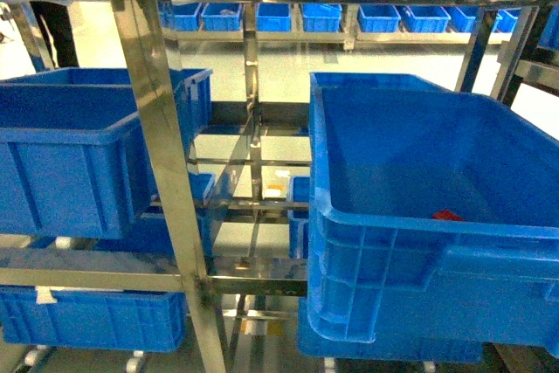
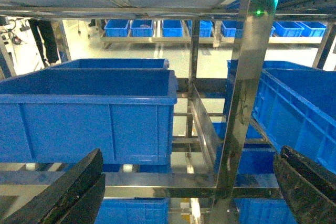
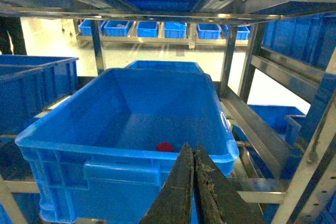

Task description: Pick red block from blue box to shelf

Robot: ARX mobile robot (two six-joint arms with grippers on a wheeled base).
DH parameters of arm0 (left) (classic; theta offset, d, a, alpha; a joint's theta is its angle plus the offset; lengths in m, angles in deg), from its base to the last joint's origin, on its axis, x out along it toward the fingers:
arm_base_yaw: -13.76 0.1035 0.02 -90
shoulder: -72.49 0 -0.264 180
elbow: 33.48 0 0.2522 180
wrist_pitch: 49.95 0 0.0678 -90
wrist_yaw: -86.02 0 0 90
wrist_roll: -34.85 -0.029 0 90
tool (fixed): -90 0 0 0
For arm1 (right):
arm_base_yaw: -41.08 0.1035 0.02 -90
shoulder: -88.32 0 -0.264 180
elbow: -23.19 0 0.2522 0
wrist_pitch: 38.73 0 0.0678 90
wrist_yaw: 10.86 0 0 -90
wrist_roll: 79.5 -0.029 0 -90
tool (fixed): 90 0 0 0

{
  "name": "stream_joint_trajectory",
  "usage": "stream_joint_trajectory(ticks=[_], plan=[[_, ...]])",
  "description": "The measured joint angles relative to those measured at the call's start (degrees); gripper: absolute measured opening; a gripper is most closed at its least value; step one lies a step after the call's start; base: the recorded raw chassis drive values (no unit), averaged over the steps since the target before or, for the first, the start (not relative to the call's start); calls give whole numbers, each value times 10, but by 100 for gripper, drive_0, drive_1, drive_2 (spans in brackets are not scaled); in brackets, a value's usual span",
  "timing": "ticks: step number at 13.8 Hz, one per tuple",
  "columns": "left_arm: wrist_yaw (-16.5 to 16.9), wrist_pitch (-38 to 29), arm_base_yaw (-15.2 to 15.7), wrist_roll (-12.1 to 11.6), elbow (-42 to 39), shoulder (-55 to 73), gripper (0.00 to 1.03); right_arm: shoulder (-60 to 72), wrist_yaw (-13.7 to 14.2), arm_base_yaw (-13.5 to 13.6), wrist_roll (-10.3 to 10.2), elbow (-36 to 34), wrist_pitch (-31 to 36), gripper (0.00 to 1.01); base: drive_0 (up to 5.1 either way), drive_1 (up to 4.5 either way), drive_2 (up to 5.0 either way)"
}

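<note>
A small red block (image 3: 165, 146) lies on the floor of a blue box (image 3: 63, 129) on the stainless-steel shelf (image 1: 162, 163), near the front wall of the box and slightly right of its middle in the right wrist view. In the head view the same red block (image 1: 448, 215) shows just above the near rim of the blue box (image 1: 393, 242), toward the right side of the frame.

The right gripper (image 3: 193, 156) hangs in front of the box at the bottom of the right wrist view, its 2 dark fingers pressed together with no gap between the tips and nothing held; it sits outside the near wall, apart from the block. The left gripper (image 2: 186, 182) is spread wide in the left wrist view, 1 dark finger (image 2: 68, 192) at the lower left corner and the other at the lower right, with nothing between them, facing a steel post of the shelf (image 2: 241, 93).

A second blue crate (image 1: 61, 155) sits on the left side of the same tier, on the other side of the post from the box. More blue crates (image 1: 87, 316) fill the tier below, and a row of smaller blue bins (image 1: 323, 17) lines a rack across the pale floor in the background.
</note>
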Motion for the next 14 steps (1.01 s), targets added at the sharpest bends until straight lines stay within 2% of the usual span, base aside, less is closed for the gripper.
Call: stream_joint_trajectory(ticks=[5,6,7,8,9,10,13,14], plan=[[0,0,0,0,0,0,98,0,0,0,0,0,-1,3,0,0,0],[0,0,0,0,0,0,98,0,0,0,0,0,-1,13,0,0,0],[0,0,0,0,0,0,98,0,0,0,0,0,-1,31,0,0,0],[0,0,0,0,0,0,98,0,0,0,0,0,-1,44,0,0,0],[0,0,0,0,0,0,98,0,0,0,0,0,-1,53,0,0,0],[0,0,0,0,0,0,98,0,0,0,0,0,-1,55,0,0,0],[0,0,0,0,0,0,98,0,0,0,0,0,-1,95,0,0,0],[0,0,0,0,0,0,98,0,0,0,0,0,-1,99,0,0,0]])
